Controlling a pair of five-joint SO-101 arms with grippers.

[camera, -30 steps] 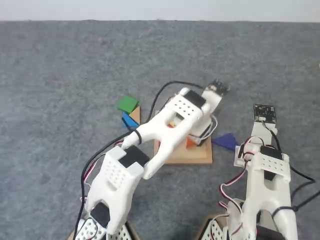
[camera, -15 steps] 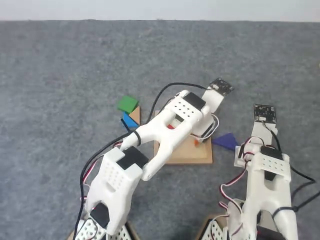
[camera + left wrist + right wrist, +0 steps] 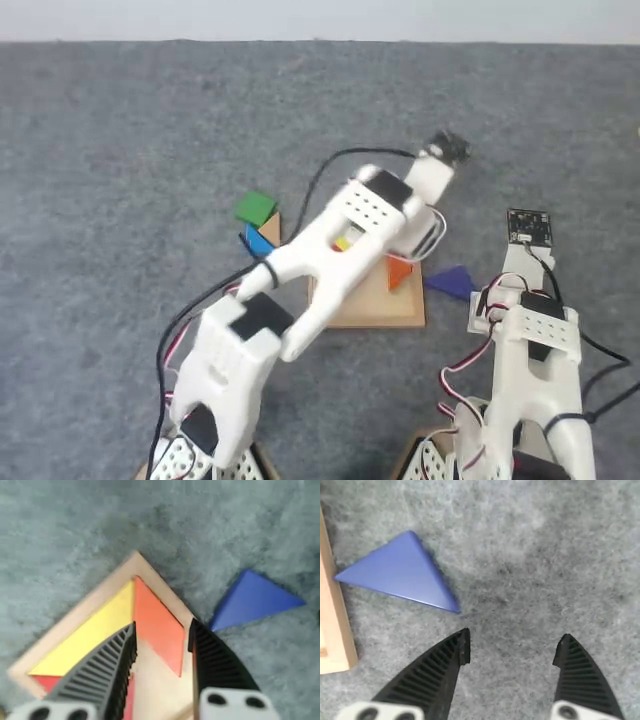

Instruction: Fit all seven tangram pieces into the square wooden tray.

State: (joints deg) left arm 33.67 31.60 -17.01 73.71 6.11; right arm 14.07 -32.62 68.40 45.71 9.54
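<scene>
Left hand (image 3: 162, 627), parted, hangs over orange piece (image 3: 157, 615) apparently seated in tray (image 3: 85, 610).

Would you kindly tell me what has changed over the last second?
The left hand shifted toward the table's far side, uncovering the orange parallelogram piece, which lies in the square wooden tray. The hand was not holding that piece before. The right hand, the dark blue triangle and the green square piece stayed put.

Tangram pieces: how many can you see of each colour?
Green piece: 1
Light blue piece: 1
Dark blue triangle: 1
Orange piece: 1
Yellow piece: 1
Red piece: 1
Total: 6, plus a tan shape I cannot identify
</scene>
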